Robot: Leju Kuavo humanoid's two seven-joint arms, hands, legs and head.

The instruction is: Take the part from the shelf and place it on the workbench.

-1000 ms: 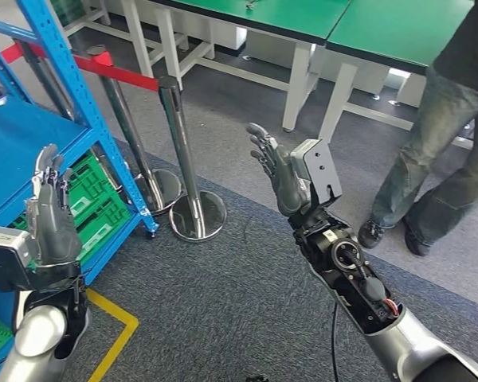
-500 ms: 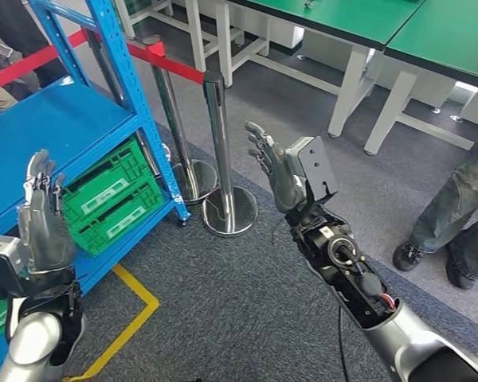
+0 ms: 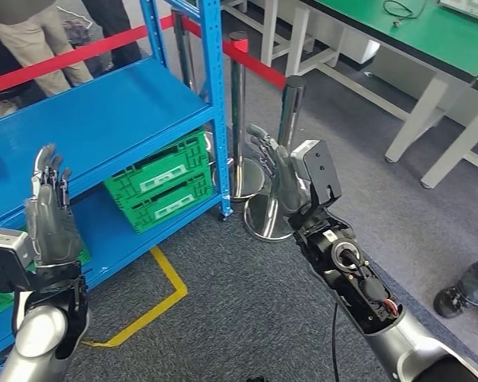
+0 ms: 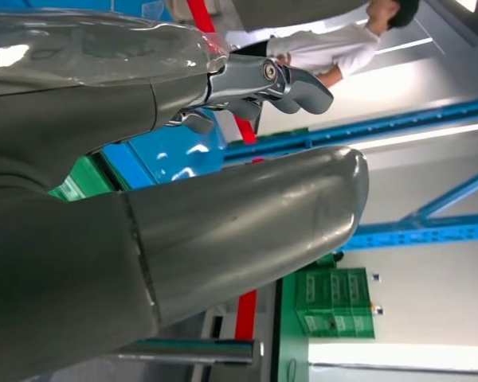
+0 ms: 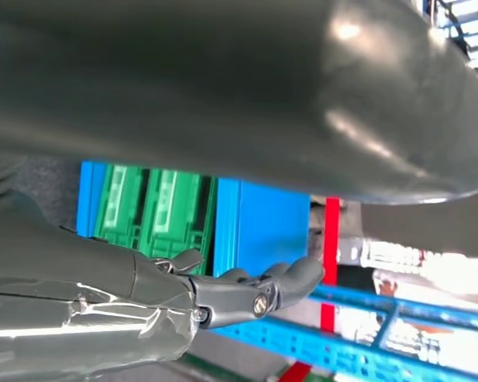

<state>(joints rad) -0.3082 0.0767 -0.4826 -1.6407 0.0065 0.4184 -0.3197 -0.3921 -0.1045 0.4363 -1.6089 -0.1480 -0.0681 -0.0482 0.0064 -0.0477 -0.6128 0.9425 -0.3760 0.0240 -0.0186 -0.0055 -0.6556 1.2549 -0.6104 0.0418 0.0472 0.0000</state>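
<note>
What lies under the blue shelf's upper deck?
Green crates sit on the lower deck beneath the blue shelf's upper deck. Their contents, and anything behind them, are hidden.

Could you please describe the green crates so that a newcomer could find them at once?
Find the blue shelf left of the steel posts. On its lower level, by the corner upright, sit two green crates, one stacked on the other, with white labels.

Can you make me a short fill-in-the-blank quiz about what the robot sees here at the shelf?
1. The shelf is painted ____.
2. The crates on the lower shelf level are ____.
3. Both the left hand and the right hand hold ____.
4. The tape line on the floor is ____.

Missing words: blue; green; nothing; yellow
</note>
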